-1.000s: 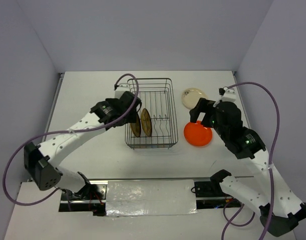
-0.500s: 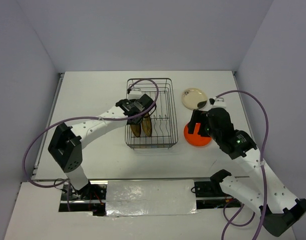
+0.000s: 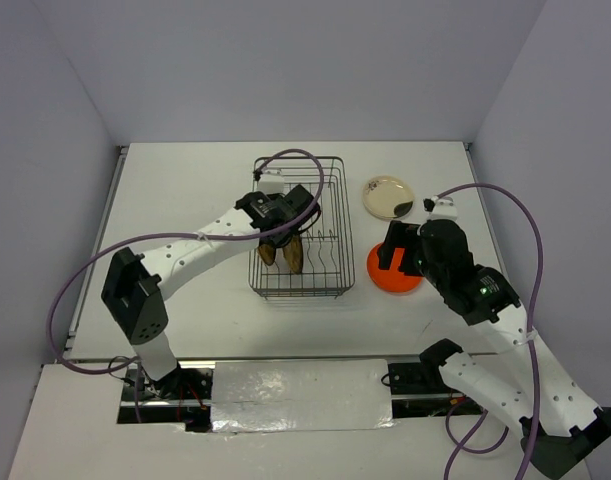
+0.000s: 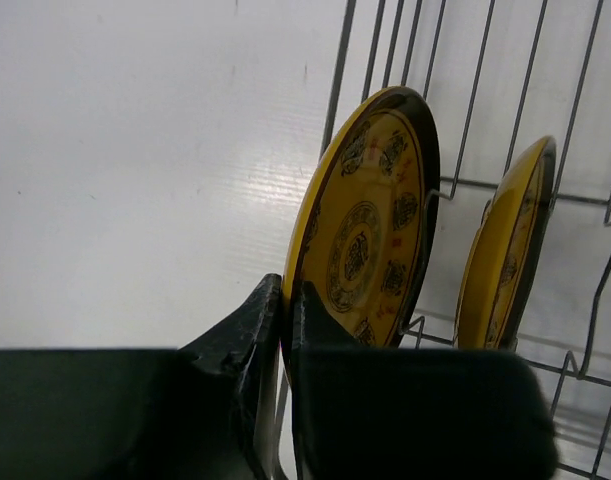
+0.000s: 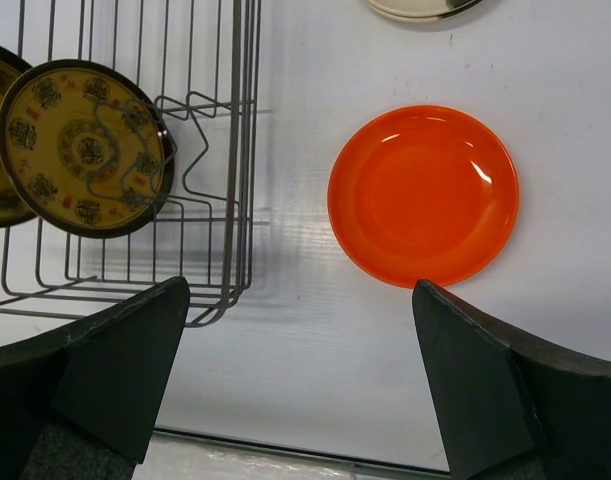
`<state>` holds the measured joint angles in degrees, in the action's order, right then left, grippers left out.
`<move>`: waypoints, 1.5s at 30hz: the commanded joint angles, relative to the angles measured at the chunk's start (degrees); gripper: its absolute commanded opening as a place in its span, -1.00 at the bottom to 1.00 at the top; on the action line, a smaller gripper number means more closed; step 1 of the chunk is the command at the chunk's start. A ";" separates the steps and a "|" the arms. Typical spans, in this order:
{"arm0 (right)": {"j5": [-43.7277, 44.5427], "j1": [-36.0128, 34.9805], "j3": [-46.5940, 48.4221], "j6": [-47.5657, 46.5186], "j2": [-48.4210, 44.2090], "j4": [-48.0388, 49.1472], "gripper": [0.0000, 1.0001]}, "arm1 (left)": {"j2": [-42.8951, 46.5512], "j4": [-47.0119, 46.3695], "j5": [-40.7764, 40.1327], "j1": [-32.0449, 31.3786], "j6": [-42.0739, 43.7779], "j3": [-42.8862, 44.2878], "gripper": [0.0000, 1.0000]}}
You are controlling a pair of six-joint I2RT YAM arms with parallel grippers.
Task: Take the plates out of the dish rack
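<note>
The dark wire dish rack [image 3: 342,235] stands mid-table with two brown-yellow patterned plates [image 3: 292,256] upright in its prongs. My left gripper [image 3: 285,230] reaches into the rack from the left. In the left wrist view it [image 4: 288,295] is shut on the rim of the nearer patterned plate [image 4: 370,225], while the second plate [image 4: 505,260] stands free behind it. An orange plate [image 5: 423,195] lies flat on the table right of the rack [image 5: 240,150]. My right gripper [image 5: 297,290] hovers wide open above the table beside it, holding nothing.
A cream plate with a dark blotch [image 3: 388,196] lies flat at the back right, beyond the orange plate [image 3: 397,284]. Side walls enclose the white table. Both arms' purple cables loop above the work area.
My left gripper has moved slightly at the rack and shut on the patterned plate's rim. The right arm has shifted slightly near the orange plate, still open.
</note>
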<state>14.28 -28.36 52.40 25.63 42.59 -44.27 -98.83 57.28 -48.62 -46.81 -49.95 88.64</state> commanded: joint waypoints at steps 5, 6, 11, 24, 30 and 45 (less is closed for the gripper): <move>0.75 -0.29 1.12 -0.84 -0.22 -0.29 1.00 | 3.47 14.77 -13.31 -1.62 -8.92 14.42 -1.00; 0.57 -0.21 1.21 -0.84 -0.14 -0.29 1.00 | 3.29 17.93 -15.17 -1.53 -10.67 16.28 -0.99; -0.04 -0.29 1.21 -1.02 -0.23 0.32 1.00 | 7.94 20.86 -18.88 1.71 -8.50 17.80 -0.98; -13.39 -0.29 -7.13 0.65 -0.58 10.86 1.00 | 10.79 -30.20 31.82 45.39 7.86 -12.25 -0.89; -20.95 -0.47 -10.65 2.67 -0.58 17.11 1.00 | 5.40 -36.43 38.42 49.44 2.76 -20.15 -0.57; 1.98 -20.86 22.73 7.60 40.80 13.16 0.78 | 29.70 -24.06 33.50 49.01 5.28 -28.78 0.99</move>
<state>9.76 -48.27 70.32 31.94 79.24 -30.26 -77.08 29.61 -13.82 2.87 -48.88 57.78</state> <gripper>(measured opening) 0.919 0.995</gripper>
